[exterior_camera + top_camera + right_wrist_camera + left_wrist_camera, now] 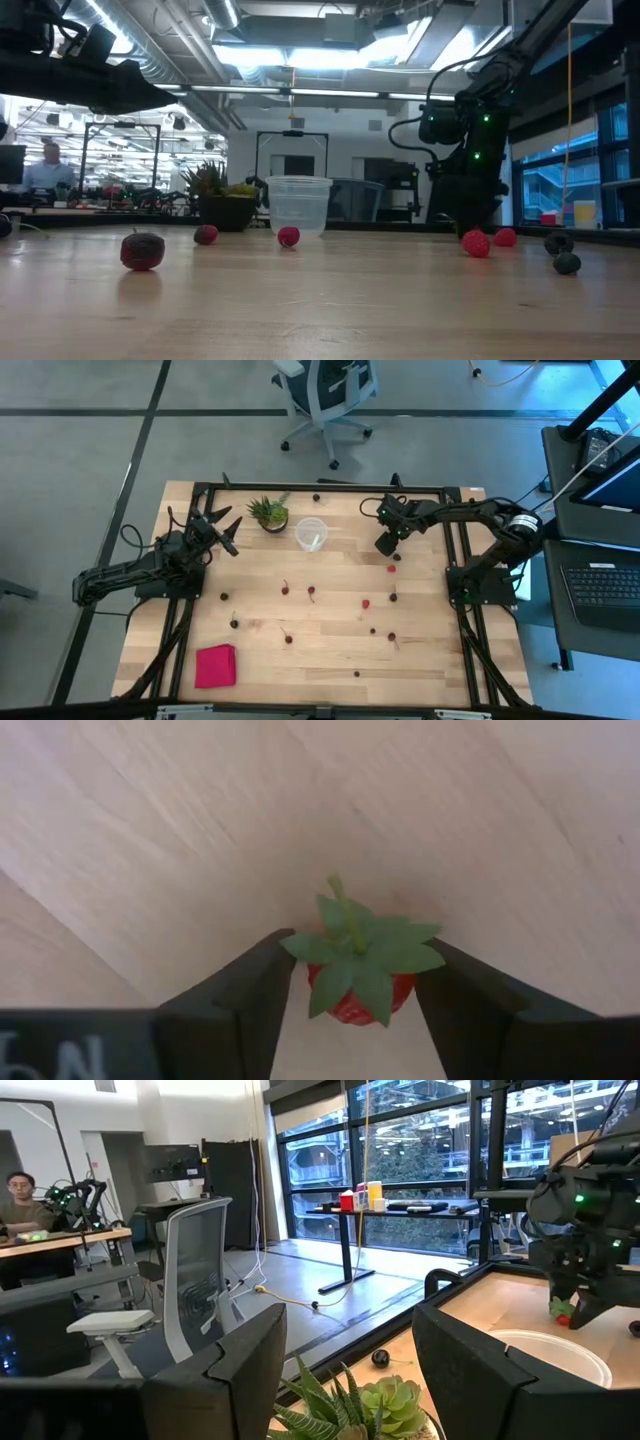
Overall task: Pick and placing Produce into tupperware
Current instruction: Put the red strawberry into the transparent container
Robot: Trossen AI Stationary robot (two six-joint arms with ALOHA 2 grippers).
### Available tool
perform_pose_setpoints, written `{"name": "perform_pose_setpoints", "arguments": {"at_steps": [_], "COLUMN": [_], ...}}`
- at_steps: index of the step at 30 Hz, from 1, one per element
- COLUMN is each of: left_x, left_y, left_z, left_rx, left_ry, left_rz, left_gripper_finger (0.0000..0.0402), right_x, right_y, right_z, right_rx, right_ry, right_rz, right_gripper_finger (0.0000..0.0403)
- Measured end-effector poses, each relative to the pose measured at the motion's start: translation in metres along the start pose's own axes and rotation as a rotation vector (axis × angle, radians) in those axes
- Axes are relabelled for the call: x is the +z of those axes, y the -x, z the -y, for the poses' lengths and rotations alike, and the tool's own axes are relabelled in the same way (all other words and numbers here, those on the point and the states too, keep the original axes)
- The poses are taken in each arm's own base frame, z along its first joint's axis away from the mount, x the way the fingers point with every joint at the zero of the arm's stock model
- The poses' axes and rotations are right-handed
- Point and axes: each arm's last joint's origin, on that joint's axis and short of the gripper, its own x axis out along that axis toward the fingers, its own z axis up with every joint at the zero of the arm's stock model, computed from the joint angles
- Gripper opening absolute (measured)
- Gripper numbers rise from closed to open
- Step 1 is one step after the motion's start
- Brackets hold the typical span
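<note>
Strawberry [358, 982], red with a green leafy cap and short stem, sits between the two closing dark fingers of the right gripper [386, 546], which hangs over the far right part of the table [440, 670]. The wrist camera shows bare wood below it, and the fruit is still resting, not lifted.

The clear cup [311, 533] stands to the left of that gripper, far side of the table, just right of the spiky potted plant [268, 513]. Small red and dark fruits [366, 603] lie scattered across the middle and near right of the wood; a pink cloth [215, 665] lies near left.

The left gripper [222, 530] waits at the far left with its fingers spread, holding nothing, pointed toward the plant.

Risks from here, as I judge them:
- The fingers are closing on the berry low on its sides under the leaves. A rounded, soft fruit could slip or rotate out during the sideways carry to the cup.
- The cup looks light and narrow. A release off-centre would bounce the berry off the rim, or a finger brushing the wall could tip or push the cup into the plant.
- Squeezing harder to prevent slipping might squash the fruit.
- Both arms converge near the cup, so a move by the left arm could cross the right one's path.
</note>
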Motion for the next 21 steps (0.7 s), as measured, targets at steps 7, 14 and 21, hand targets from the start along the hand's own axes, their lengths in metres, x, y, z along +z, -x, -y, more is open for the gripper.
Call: {"name": "perform_pose_setpoints", "arguments": {"at_steps": [7,14,21], "left_x": [0.0,0.0,0.0], "left_y": [0.0,0.0,0.0], "left_z": [0.0,0.0,0.0], "left_rx": [0.0,0.0,0.0], "left_ry": [0.0,0.0,0.0], "left_rz": [0.0,0.0,0.0], "left_gripper_finger": [0.0212,0.0212,0.0212], "right_x": [-0.001,0.007,0.056], "right_y": [0.008,0.016,0.062], "right_z": [0.001,0.0,-0.022], "right_rx": [0.005,-0.006,0.13], "right_ry": [-0.003,-0.003,0.041], "right_rz": [0.03,0.058,0.247], "right_gripper_finger": [0.0143,0.0143,0.0144]}}
